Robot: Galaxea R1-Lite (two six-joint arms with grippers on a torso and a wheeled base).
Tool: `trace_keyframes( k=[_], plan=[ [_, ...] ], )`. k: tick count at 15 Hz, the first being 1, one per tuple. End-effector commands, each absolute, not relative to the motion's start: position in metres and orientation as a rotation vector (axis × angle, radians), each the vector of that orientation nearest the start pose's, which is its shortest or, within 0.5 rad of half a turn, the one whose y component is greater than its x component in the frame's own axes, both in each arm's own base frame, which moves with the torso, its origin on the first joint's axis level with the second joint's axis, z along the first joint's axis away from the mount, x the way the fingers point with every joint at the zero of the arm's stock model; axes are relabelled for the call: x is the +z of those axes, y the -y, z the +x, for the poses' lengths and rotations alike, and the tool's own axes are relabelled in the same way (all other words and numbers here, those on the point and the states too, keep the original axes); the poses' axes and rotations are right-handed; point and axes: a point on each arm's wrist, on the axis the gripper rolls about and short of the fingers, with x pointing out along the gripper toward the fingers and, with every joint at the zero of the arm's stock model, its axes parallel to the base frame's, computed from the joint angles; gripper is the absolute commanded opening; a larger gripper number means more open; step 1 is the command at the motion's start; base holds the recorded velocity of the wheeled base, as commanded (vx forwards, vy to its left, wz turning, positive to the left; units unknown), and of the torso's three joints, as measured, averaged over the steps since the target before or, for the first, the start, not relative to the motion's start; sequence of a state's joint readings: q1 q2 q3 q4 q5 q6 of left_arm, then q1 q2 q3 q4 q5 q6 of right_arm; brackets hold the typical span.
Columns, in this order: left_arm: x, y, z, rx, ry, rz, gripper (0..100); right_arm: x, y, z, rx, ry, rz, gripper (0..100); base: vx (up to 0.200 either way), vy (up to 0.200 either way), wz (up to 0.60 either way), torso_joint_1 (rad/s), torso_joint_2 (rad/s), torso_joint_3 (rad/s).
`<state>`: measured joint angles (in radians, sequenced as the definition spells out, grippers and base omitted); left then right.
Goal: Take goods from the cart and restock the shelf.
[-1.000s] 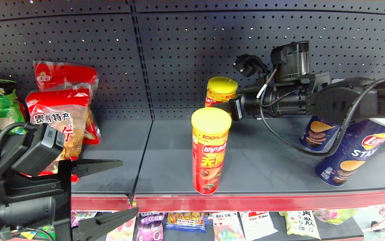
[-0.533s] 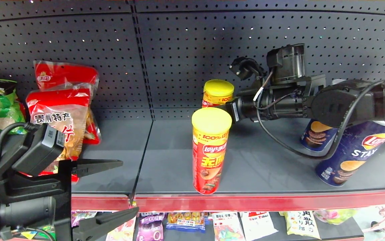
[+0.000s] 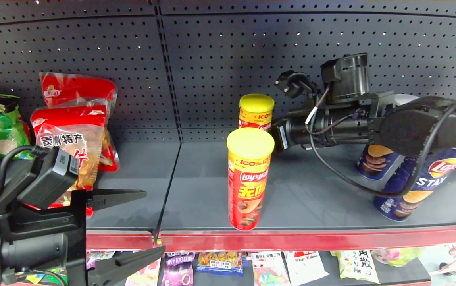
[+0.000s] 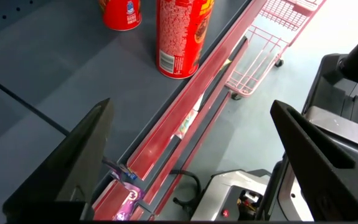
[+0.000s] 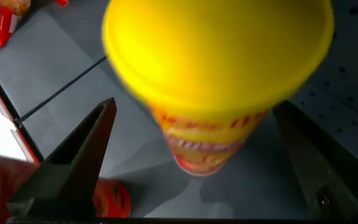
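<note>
- Reaching in from the robot's right, the right arm lies almost level above the grey shelf (image 3: 311, 198), its wrist aimed at the rear can (image 3: 256, 112).
- The right gripper (image 5: 194, 106) has its fingers spread, one on each side of the rear can's yellow lid, with a strip of shelf visible between each finger and the can.
- The rear can stands upright near the pegboard (image 3: 212, 59), directly behind the front can (image 3: 249, 178), a taller-looking red tube with a matching yellow lid that stands close to the shelf's red front rail.
- The left arm is held low at the robot's left, in front of the shelf edge. The left gripper (image 3: 154, 221) points along the rail with its dark fingers wide apart and nothing between them.
- In the left wrist view, both red cans stand on the shelf beyond the fingers, and the pink wire cart (image 4: 272, 37) stands on the floor below.
- Blue cans (image 3: 418, 186) lean at the shelf's right end under the right arm, and red snack bags (image 3: 73, 135) stand at the left.
</note>
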<state>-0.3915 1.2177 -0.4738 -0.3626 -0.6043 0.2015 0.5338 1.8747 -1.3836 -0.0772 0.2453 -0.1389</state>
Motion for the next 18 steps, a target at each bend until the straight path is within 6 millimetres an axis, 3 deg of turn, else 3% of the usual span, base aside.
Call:
trace_keyframes(
  k=[1, 6, 8, 10, 11, 12, 13, 14, 18],
  plan=[
    [0.179, 0.080, 0.153, -1.032, -0.310, 0.142, 100, 0.240, -0.176, 0.288, 0.772, -0.361, -0.195, 100, 0.000, 0.000, 0.00, 0.000, 0.00, 0.000],
    [0.176, 0.094, 0.169, -1.034, -0.348, 0.159, 100, 0.243, -0.134, 0.218, 0.764, -0.357, -0.194, 100, 0.000, 0.000, 0.00, 0.000, 0.00, 0.000],
    [0.175, 0.099, 0.176, -1.031, -0.358, 0.162, 100, 0.246, -0.127, 0.202, 0.773, -0.338, -0.193, 100, 0.000, 0.000, 0.00, 0.000, 0.00, 0.000],
    [0.176, 0.107, 0.190, -1.041, -0.368, 0.165, 100, 0.249, -0.116, 0.171, 0.802, -0.299, -0.194, 100, 0.000, 0.000, 0.00, 0.000, 0.00, 0.000],
    [0.176, 0.107, 0.190, -1.041, -0.368, 0.165, 100, 0.249, -0.116, 0.171, 0.802, -0.299, -0.194, 100, 0.000, 0.000, 0.00, 0.000, 0.00, 0.000],
    [0.174, 0.114, 0.200, -1.040, -0.381, 0.167, 100, 0.248, -0.103, 0.145, 0.811, -0.266, -0.194, 100, 0.000, 0.000, 0.00, 0.000, 0.00, 0.000],
    [0.174, 0.114, 0.200, -1.040, -0.381, 0.167, 100, 0.248, -0.103, 0.145, 0.811, -0.266, -0.194, 100, 0.000, 0.000, 0.00, 0.000, 0.00, 0.000],
    [0.173, 0.122, 0.212, -1.046, -0.374, 0.170, 100, 0.248, -0.088, 0.124, 0.796, -0.226, -0.189, 100, 0.000, 0.000, 0.00, 0.000, 0.00, 0.000],
    [0.166, 0.135, 0.234, -1.047, -0.355, 0.173, 100, 0.253, -0.074, 0.109, 0.757, -0.175, -0.175, 100, 0.000, 0.000, 0.00, 0.000, 0.00, 0.000]
  ],
)
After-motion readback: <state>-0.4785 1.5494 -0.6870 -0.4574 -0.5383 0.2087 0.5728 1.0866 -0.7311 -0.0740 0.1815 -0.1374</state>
